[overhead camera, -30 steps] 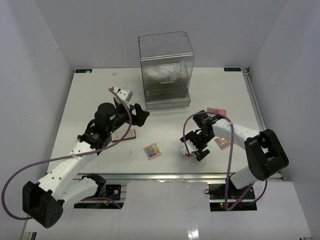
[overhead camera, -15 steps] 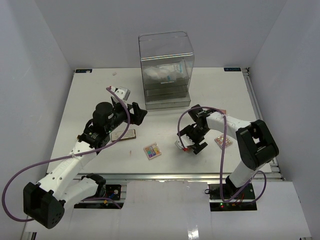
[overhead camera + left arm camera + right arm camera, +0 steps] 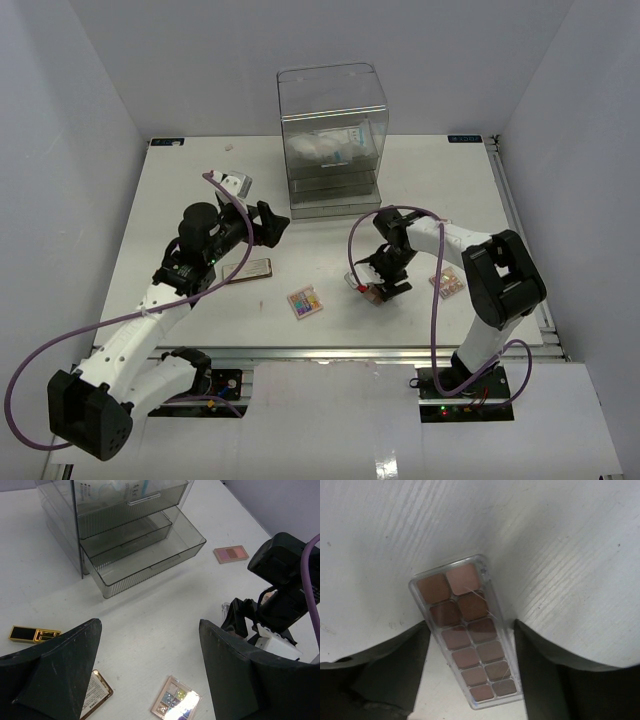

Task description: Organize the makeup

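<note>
A clear palette of brown shades [image 3: 470,635] lies flat on the table between the fingers of my right gripper [image 3: 470,625]. The jaws are open: the right finger [image 3: 555,670] is nearly at its edge, while a strip of table shows beside the left finger [image 3: 390,675]. From above, my right gripper [image 3: 375,288] points down at the table's middle right. My left gripper [image 3: 272,225] hovers open and empty, as the left wrist view [image 3: 150,625] confirms. Below it lie a colourful palette [image 3: 176,699] and a bronze compact [image 3: 97,692]. A pink palette [image 3: 231,554] lies further right.
The tall clear drawer box [image 3: 332,140] stands at the back centre, its lower drawer [image 3: 150,555] pulled open and white packets showing inside. A gold and black item [image 3: 32,634] lies to its left. A patterned compact [image 3: 447,285] sits right of my right gripper.
My right gripper has moved slightly back over the brown palette, and its jaws have narrowed around it. My left gripper has drifted slightly back and left, still open.
</note>
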Tool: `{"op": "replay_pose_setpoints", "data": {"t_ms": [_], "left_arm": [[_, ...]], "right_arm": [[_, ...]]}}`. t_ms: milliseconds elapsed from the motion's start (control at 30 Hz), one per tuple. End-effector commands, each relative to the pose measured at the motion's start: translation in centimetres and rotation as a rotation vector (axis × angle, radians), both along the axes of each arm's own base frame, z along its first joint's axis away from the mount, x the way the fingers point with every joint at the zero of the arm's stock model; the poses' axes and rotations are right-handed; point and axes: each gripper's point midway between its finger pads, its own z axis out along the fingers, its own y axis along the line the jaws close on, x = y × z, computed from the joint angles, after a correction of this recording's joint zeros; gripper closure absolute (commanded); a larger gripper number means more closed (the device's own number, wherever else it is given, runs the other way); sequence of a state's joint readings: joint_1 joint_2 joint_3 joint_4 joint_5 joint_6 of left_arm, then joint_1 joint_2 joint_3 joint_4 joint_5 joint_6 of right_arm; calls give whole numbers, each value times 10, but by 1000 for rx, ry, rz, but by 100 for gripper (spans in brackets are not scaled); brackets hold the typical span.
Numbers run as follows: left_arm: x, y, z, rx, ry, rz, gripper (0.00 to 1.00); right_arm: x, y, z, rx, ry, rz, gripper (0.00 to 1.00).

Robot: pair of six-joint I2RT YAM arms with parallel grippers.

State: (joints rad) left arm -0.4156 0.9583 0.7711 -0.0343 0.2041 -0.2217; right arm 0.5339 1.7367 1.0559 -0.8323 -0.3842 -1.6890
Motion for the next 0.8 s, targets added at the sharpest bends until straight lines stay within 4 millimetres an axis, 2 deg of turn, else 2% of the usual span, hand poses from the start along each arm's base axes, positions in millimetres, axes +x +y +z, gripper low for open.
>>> {"op": "replay_pose_setpoints", "data": {"t_ms": [0, 100, 167, 233, 300, 333, 467, 533, 600, 667, 767], "left_arm": [[-5, 1, 9, -30, -27, -15, 10], [-5, 2, 9, -32, -27, -13, 10], [-5, 2, 9, -33, -25, -13, 10], [-4, 2, 9, -33, -24, -10, 10], [-4, 2, 8, -33, -22, -11, 10], [-4, 2, 7, -33, -21, -11, 10], [-3, 2, 5, -30, -15, -8, 10], [-3, 3, 5, -29, -15, -6, 10], [-3, 3, 5, -28, -16, -4, 10], [-2, 3, 5, -28, -16, -3, 10], [-2, 4, 4, -28, -13, -3, 10]], "right_arm": [[12, 2, -19, -27, -8, -91, 41], [12, 6, -13, -12, 5, -153, 55], [17, 15, 0, 31, 6, -195, 65], [22, 28, 18, 77, 40, -302, 73], [38, 43, 48, 136, 23, -354, 77], [43, 48, 60, 163, 16, -376, 78], [75, 70, 131, 298, -74, -454, 79], [91, 74, 155, 334, -123, -480, 79], [102, 74, 165, 345, -152, -512, 79], [123, 78, 189, 386, -215, -544, 79], [152, 74, 198, 389, -326, -609, 77]]}}
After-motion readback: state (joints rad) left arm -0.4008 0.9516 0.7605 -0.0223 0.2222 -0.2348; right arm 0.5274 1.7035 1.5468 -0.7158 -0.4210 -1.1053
